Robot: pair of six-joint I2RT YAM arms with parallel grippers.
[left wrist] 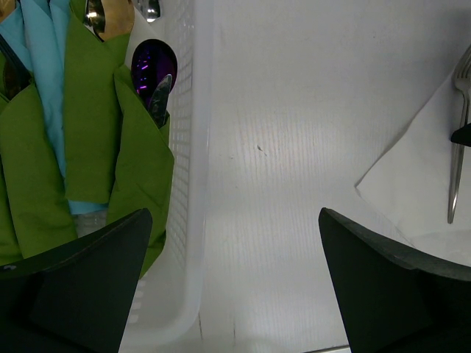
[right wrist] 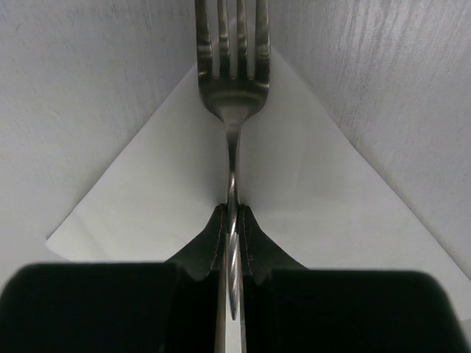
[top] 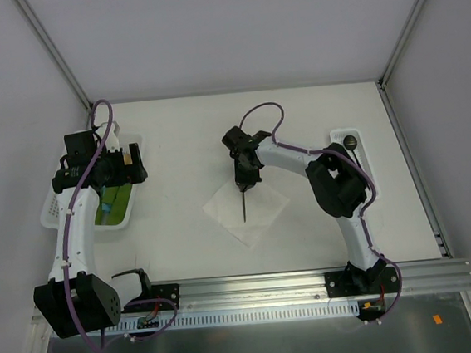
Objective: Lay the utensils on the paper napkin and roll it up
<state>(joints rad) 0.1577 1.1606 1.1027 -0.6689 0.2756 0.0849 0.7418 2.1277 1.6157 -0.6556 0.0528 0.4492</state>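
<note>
The white paper napkin [top: 260, 212] lies as a diamond at mid-table. My right gripper [top: 245, 181] is shut on the handle of the thin fork [top: 245, 202] and holds it over the napkin. In the right wrist view the fork [right wrist: 232, 81] runs straight out of the closed gripper [right wrist: 234, 213], tines at the napkin's [right wrist: 147, 198] far corner. The black spoon [top: 350, 141] lies in the right tray. My left gripper [top: 138, 165] is open and empty at the left basket's inner rim. In the left wrist view it [left wrist: 234, 220] straddles that rim, with the fork [left wrist: 456, 169] and napkin [left wrist: 412, 191] at far right.
A white basket [left wrist: 193, 147] at the left holds green cloths [left wrist: 96, 110], teal cloths [left wrist: 44, 73], a gold spoon [left wrist: 99, 18] and a dark purple spoon [left wrist: 153, 66]. A white tray [top: 338, 136] stands at the right. White walls enclose the table.
</note>
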